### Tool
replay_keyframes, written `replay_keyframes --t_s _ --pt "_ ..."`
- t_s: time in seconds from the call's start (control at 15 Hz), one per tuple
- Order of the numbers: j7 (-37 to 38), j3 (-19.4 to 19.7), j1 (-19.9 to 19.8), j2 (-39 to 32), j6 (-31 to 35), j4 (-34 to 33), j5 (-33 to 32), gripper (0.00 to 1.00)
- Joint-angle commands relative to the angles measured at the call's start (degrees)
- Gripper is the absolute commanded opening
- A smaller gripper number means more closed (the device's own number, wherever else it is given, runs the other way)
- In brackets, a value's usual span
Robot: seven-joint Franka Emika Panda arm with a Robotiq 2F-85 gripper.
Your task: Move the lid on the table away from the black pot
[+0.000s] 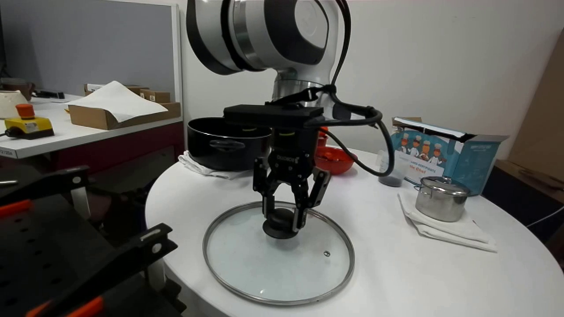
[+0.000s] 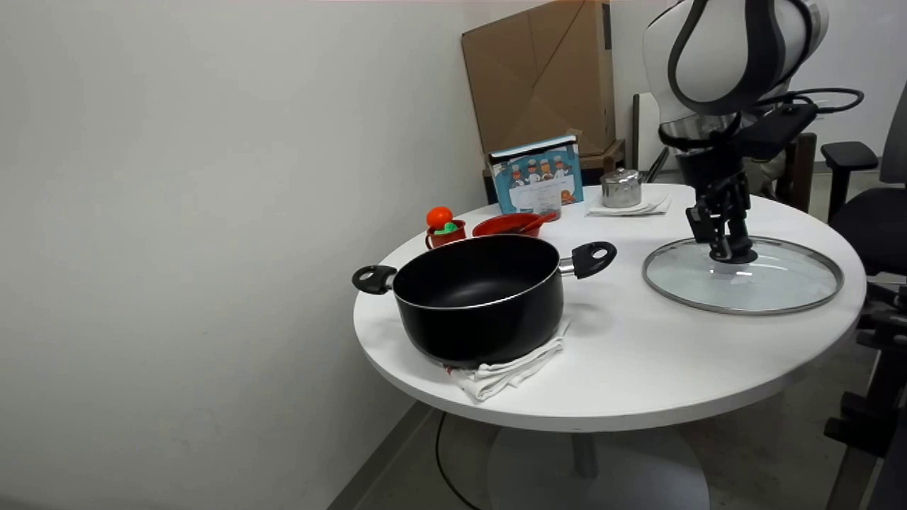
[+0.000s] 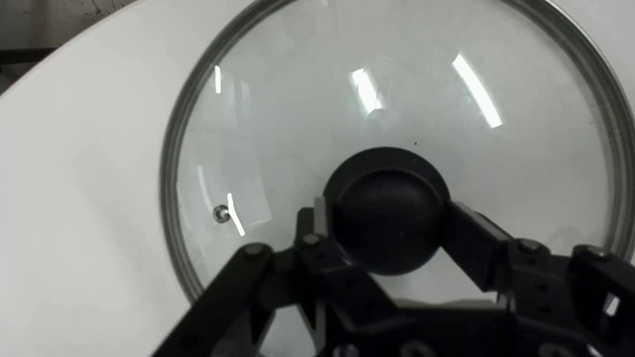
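The gripper [image 3: 387, 213] is closing on the black knob [image 3: 389, 230] of the glass lid [image 2: 755, 289], its fingers [image 3: 476, 243] on either side in the wrist view. In an exterior view the lid seems to lie flat at the right of the white table [image 2: 616, 365], well apart from the black pot [image 2: 489, 326] left of centre. That gap suggests the step is just beginning. If shifting is wanted, lift straight and level, clear of the table's edge; if letting go, part the fingers evenly and rise straight, so the knob isn't dragged.
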State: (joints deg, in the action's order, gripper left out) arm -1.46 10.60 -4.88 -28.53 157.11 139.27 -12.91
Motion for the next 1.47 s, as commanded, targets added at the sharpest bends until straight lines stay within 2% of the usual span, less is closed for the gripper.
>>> replay_keyframes --t_s 0.0,0.33,0.6,1.0,1.4 --pt "1.1 1.8 1.7 -0.8 1.4 -0.2 -1.2 0.28" --pt "0.7 1.8 1.3 2.0 -0.1 0.1 -0.3 0.26" --pt "-0.4 1.2 -0.4 5.8 -4.1 -3.5 1.6 0.26" --pt "-0.8 -1.2 -1.4 10.0 -12.7 -13.7 4.5 0.26" --pt "0.0 -3.5 -0.8 7.5 -22.5 -25.8 6.5 0.26"
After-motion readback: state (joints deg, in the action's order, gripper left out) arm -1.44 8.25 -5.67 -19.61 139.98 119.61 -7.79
